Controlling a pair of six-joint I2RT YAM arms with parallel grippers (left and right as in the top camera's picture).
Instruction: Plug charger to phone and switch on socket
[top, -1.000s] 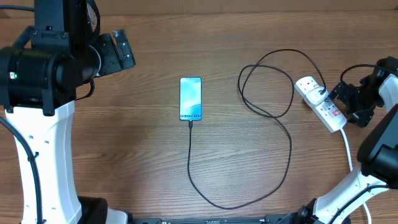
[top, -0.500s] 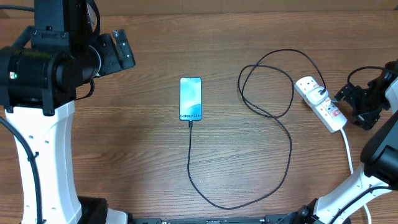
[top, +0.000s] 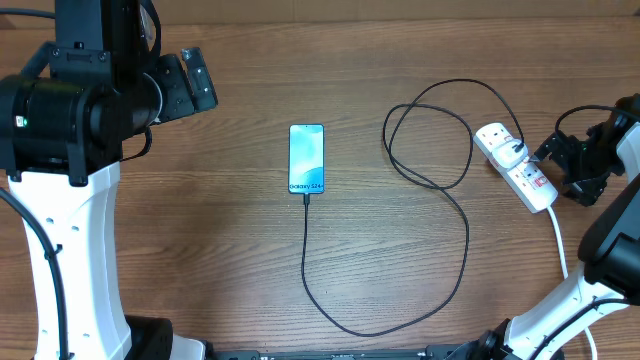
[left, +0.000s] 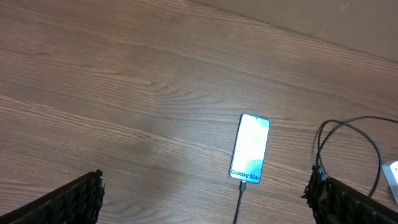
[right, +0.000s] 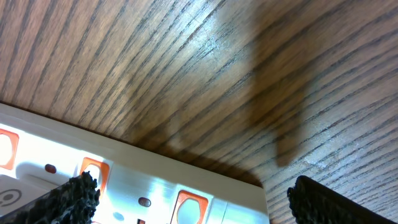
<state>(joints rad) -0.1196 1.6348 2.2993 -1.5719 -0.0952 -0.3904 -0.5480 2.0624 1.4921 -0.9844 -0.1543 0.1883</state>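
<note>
The phone lies flat at the table's middle, its blue screen up. The charger, a thin black cable, has its small tip in the phone's bottom edge and loops right to a white plug seated in the socket. In the left wrist view the phone is well ahead of my open left gripper, which hangs high at the far left. My right gripper stands open just right of the socket. Its camera sees the white socket and an orange-red switch between the fingers.
A thick white cord runs from the socket toward the table's front edge on the right. The cable's double loop lies between phone and socket. Bare wood table stretches left of the phone.
My right gripper has drawn back slightly to the right, away from the socket. Phone, cable and left arm have not moved.
</note>
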